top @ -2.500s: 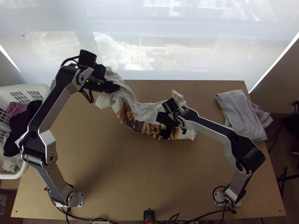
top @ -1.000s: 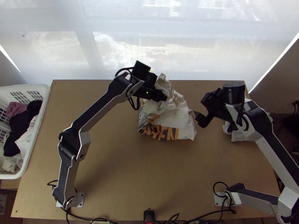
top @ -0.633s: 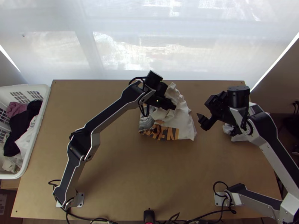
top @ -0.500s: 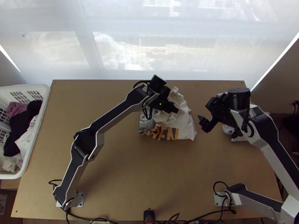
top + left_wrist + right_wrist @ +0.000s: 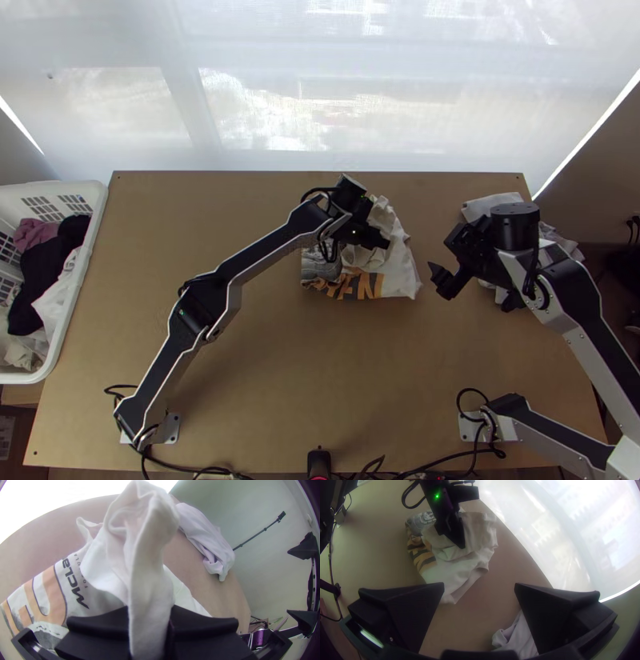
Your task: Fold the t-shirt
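Note:
My left gripper is over the white t-shirt near the table's middle. In the left wrist view, the left gripper is shut on a bunched white part of the t-shirt, which stands up between its fingers. The shirt lies folded over itself, with a grey picture and orange lettering showing along its near and left sides. To the right of the shirt, apart from it, is my right gripper; in the right wrist view the right gripper stands open and holds nothing.
A light grey cloth lies at the table's right side, partly beneath the right arm. The white basket with clothes stands at the left edge. Bare tabletop lies between the arm bases. A translucent white sheet hangs behind the table.
My left gripper has carried its end of the shirt from the far left to the middle, doubling the shirt over. My right gripper has let go and moved off to the right.

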